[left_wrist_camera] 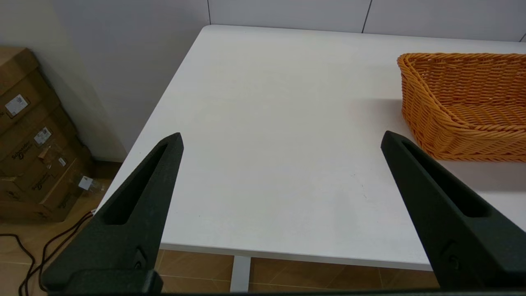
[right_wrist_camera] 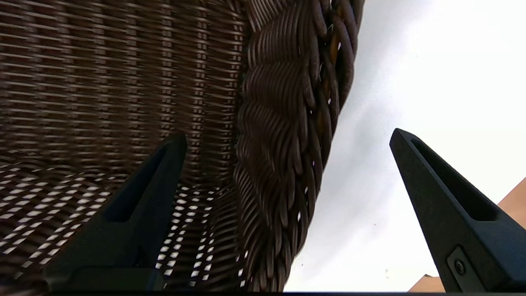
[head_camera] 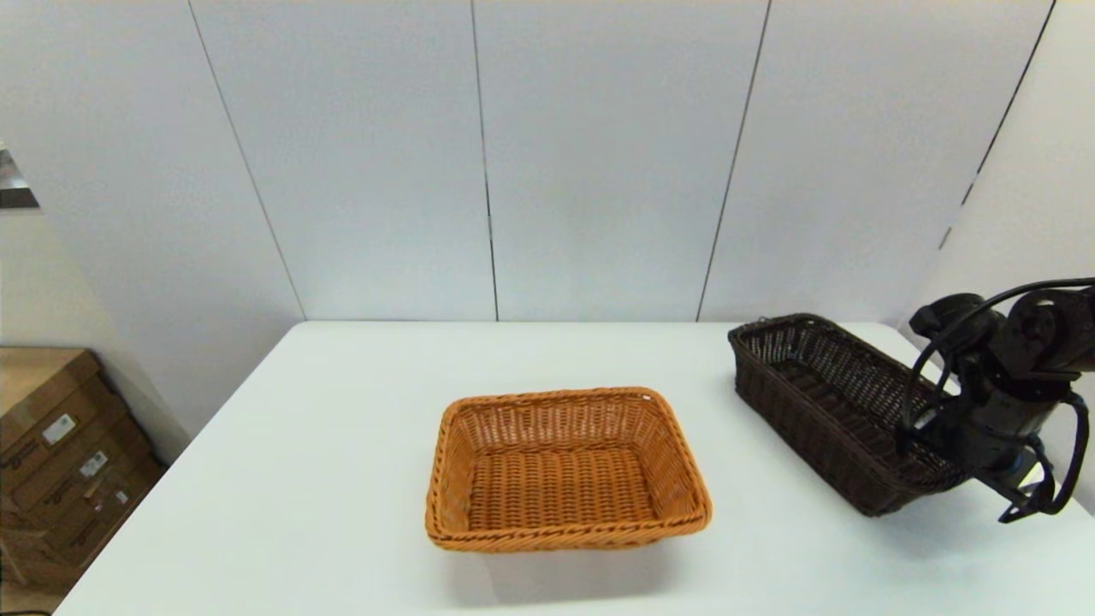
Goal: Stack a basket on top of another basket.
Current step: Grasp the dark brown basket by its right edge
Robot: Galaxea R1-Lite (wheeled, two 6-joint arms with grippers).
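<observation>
Straddling the rolled rim of the dark brown rectangular wicker basket (head_camera: 834, 411) at frame right, right pincer (right_wrist_camera: 287, 135) spread wide; orange-tan rectangular wicker basket (head_camera: 565, 466) centre of white bench (head_camera: 325, 445); left pincer (left_wrist_camera: 281, 137) wide, empty.

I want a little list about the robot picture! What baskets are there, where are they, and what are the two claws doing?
dark basket: on the table's right side, empty
orange basket: middle of the white table, empty, apart from the dark one
right gripper: open, one finger inside the dark basket, one outside, straddling its rim
left gripper: open, holding nothing, above the table's left part
stacked: not yet
</observation>
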